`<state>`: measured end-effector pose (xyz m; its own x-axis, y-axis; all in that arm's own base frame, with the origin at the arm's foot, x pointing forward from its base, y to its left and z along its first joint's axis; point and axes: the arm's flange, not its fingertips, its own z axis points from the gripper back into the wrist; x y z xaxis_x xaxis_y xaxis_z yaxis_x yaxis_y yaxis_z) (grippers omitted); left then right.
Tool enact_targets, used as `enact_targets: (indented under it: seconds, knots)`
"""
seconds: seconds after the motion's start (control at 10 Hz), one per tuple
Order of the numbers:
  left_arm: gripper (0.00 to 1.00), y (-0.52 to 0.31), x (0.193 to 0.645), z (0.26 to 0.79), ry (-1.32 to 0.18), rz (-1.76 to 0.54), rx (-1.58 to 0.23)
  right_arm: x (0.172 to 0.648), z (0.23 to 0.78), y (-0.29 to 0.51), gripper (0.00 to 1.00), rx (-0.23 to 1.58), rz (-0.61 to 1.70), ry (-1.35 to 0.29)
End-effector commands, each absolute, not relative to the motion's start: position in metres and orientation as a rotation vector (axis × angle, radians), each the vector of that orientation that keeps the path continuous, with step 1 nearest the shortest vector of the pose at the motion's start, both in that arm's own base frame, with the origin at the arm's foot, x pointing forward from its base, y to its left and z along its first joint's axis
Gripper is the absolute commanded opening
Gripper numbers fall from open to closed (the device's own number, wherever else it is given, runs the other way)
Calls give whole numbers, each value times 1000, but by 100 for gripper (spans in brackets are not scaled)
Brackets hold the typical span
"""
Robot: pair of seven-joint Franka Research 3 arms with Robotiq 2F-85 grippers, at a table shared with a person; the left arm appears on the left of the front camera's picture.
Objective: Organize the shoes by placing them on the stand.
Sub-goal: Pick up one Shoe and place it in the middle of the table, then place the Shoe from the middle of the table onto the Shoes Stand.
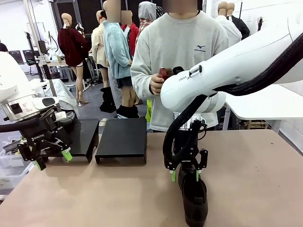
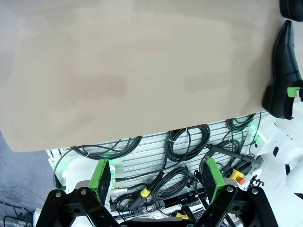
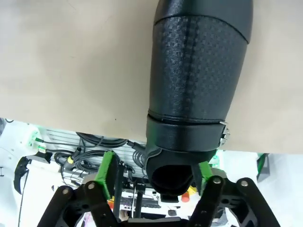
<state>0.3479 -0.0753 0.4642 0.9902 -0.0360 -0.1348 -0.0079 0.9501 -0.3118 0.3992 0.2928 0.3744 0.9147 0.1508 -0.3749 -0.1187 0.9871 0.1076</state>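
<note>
**Right end effector** [image 1: 185, 176]: points down at the desk [image 1: 118, 198], right of centre. The jaws stand apart, straddling the heel of one shoe [image 1: 195, 201]. In the right wrist view the end effector [image 3: 157, 168] has one green pad [image 3: 108, 172] clear of the heel with a gap, and the other pad [image 3: 206, 169] just beside it. It is not clamped.

**Shoe**: black, with a glossy toe, an embossed upper [image 3: 199, 80] and a thick sole. It rests on the desk [image 3: 71, 56] near the robot-side edge, heel under the end effector and toe away from the robot. In the left wrist view it shows in profile [image 2: 284, 66] at the desk's [image 2: 118, 71] edge.

**Left end effector** [image 1: 53, 160]: at the left of the desk, just in front of the stands. The jaws are wide apart and hold nothing. In its own view [image 2: 157, 177] the pads [image 2: 101, 176] hang beyond the desk edge, above coiled cables [image 2: 184, 142].

**Stands**: two low black platforms side by side at the far left of the desk, one [image 1: 122, 137] toward the centre and one [image 1: 85, 132] partly behind the left arm. They are well apart from the shoe.

**Person**: in a grey sweatshirt at the far side, hand [image 1: 156, 84] at chest height holding small dark and red items that cannot be identified.
</note>
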Motion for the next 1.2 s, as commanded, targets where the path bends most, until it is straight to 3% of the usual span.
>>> enact_targets:
  seconds: [0.0,0.4,0.5,0.9,1.1]
  knots:
    - [100,-72,346,464,140,-21,-313,401,383,290,100,145,149,385]
    - [100,-72,346,464,140,-21,-313,413,395,292,100,139,130,434]
    - [100,-72,346,464,140,-21,-313,408,391,293,100,125,140,375]
    - [100,-72,346,464,140,-21,-313,410,393,292,100,123,138,388]
    - [100,-72,346,464,140,-21,-313,393,426,287,100,129,271,296]
